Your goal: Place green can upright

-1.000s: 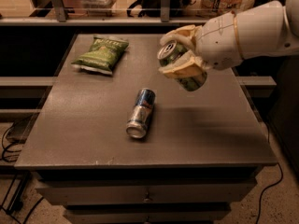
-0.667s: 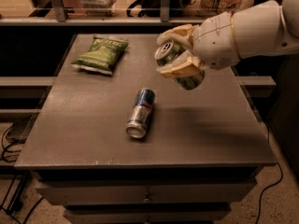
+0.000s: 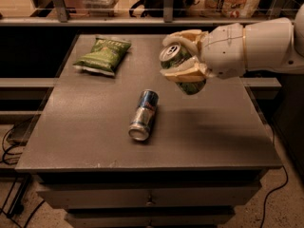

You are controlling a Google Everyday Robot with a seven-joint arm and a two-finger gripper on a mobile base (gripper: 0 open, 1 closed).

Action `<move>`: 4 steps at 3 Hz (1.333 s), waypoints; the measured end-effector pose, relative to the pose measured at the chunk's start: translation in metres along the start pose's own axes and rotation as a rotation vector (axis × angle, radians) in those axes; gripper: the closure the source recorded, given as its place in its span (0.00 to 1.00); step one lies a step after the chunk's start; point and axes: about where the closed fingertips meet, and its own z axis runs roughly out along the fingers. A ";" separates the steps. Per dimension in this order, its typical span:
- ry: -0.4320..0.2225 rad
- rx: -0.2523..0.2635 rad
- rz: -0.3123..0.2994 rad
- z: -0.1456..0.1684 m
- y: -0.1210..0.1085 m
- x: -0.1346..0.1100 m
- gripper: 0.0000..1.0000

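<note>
- While suspended above the table (image 3: 218,141), the gripper (image 3: 183,61) clamps the green can (image 3: 171,52), which is tilted.
- Blue-and-silver can (image 3: 144,114) lies sideways near centre; chip bag (image 3: 102,55) rests far-left.

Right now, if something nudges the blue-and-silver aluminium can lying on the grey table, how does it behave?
The blue-and-silver can lies on its side, so a sideways nudge would probably roll it across the grey table. Smooth metal: likely slippery to grip. The gripper, above the table's far right, is shut on the tilted green aluminium can, clear of it.
</note>
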 end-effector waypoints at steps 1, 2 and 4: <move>-0.096 0.051 0.018 -0.004 0.001 0.001 1.00; -0.169 0.097 0.048 -0.007 0.004 0.006 1.00; -0.234 0.167 0.108 -0.010 0.017 0.029 1.00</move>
